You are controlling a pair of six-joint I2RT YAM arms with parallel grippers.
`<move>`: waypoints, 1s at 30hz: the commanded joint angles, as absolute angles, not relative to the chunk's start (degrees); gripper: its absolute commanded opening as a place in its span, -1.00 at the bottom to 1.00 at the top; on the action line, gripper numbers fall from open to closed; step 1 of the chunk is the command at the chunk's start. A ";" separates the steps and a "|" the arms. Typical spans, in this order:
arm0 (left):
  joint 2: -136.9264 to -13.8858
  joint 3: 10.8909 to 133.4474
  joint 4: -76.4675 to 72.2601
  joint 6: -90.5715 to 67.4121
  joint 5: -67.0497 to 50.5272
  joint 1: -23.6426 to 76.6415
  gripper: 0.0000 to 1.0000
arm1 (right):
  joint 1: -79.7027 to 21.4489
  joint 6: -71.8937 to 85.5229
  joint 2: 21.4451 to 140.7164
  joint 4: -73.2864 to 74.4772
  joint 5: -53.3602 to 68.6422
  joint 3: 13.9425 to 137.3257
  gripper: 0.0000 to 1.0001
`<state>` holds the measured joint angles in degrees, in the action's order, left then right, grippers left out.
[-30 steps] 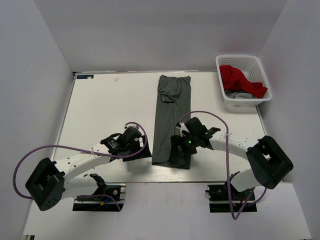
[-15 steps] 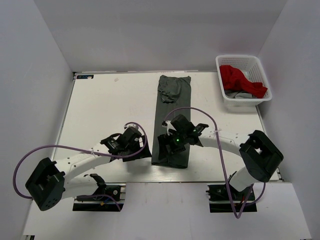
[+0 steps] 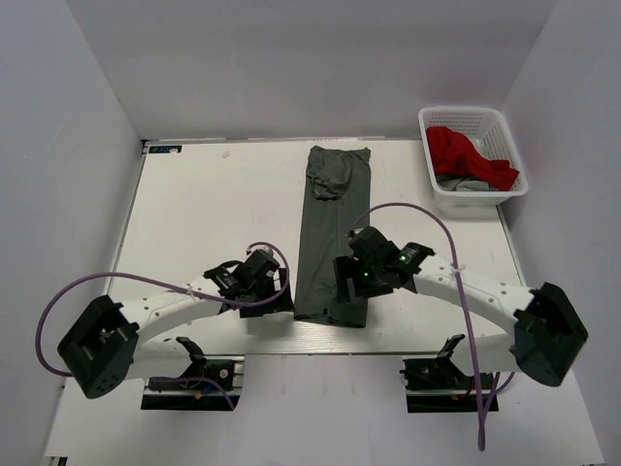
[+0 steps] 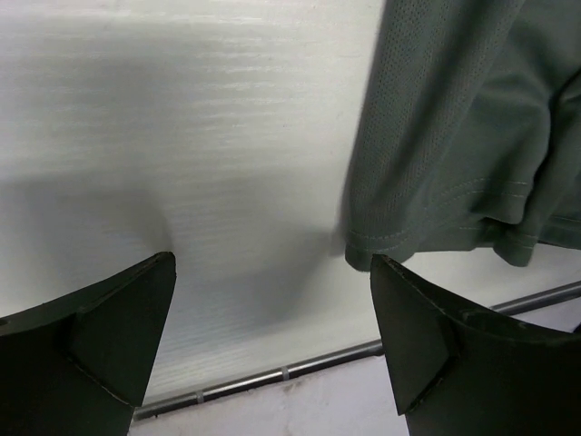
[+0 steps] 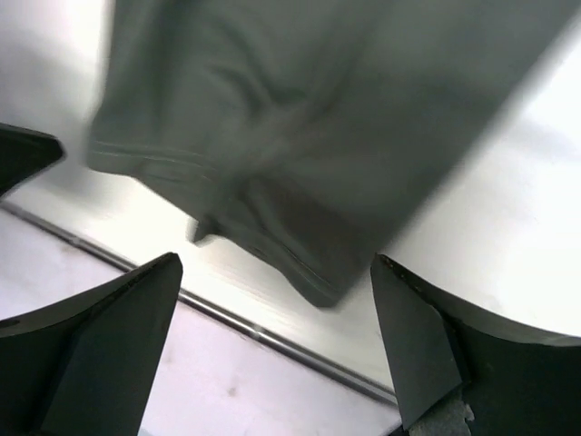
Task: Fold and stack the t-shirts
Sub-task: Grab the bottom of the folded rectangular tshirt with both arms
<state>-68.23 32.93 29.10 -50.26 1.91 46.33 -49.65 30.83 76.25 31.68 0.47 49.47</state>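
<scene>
Shifts R hand (image 3: 349, 289) a bit right along hem of grey shirt (image 3: 330, 223), now over its 5 o'clock corner: wide open, holding nothing. Keeps L hand (image 3: 275, 296) at 7 o'clock corner, wide open, empty too. Leaves shirt flat on surface (image 3: 213, 214), 12 to 6. Prob. ready to pinch hem, fold up.

- On the left gripper (image 4: 272, 262) and right gripper (image 5: 277, 262), the fingers (image 4: 100, 336) are matte black wedges tapering to blunt tips.
- Behind each gripper, white tubular arm links (image 3: 165, 311) meet bulky black joint housings (image 3: 95, 348).
- A purple cable (image 3: 126, 280) loops back from each wrist.
- Small green lights (image 3: 366, 276) glow just behind the right gripper.
</scene>
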 commanded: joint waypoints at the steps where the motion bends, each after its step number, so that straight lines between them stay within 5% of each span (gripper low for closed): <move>1: -71.44 35.42 25.41 -47.82 0.00 46.67 0.94 | -49.04 37.52 70.68 39.11 -8.86 45.97 0.73; 8: -78.47 34.63 17.85 -46.67 -5.35 46.67 0.78 | -46.67 40.96 67.41 34.37 -2.21 37.28 0.73; 19: -82.17 32.96 14.15 -46.14 -11.25 47.81 -0.17 | -45.53 40.43 72.60 22.59 9.93 31.82 0.49; 23: -82.18 32.96 15.91 -46.14 -10.63 48.34 -0.20 | -45.53 40.08 73.39 21.62 10.63 31.90 0.04; 30: -82.71 34.10 18.89 -46.14 -9.58 48.34 -0.17 | -45.35 40.42 73.48 21.01 10.63 31.55 -0.28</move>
<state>-81.45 34.65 13.13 -46.87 -10.37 47.79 -45.47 39.94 73.03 22.28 9.87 32.12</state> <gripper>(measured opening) 0.410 0.394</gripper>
